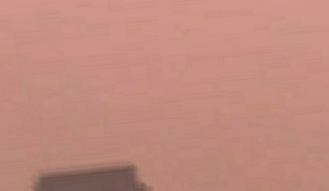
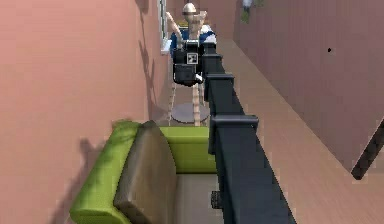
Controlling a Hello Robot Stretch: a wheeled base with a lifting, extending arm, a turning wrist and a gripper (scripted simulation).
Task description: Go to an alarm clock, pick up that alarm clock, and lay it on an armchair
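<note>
A lime-green armchair [image 2: 188,148] with a brown cushion [image 2: 148,178] stands in the arm side view's lower left, against the pink wall. The dark arm [image 2: 235,130] runs from the bottom edge up past the armchair's right side. At its far end is the gripper [image 2: 184,68], a dark body below one white marked square. A small tan, white and blue thing [image 2: 192,16] shows just above the gripper, and a thin white-legged stand [image 2: 180,104] is right behind it. I cannot tell whether the gripper holds anything.
A plain pink wall [image 1: 170,73] is close ahead in the forward view. In the arm side view a narrow strip of floor [image 2: 275,120] runs between the pink wall [image 2: 60,90] and a darker wall [image 2: 320,70]. A dark slanted bar [image 2: 368,150] is at the right edge.
</note>
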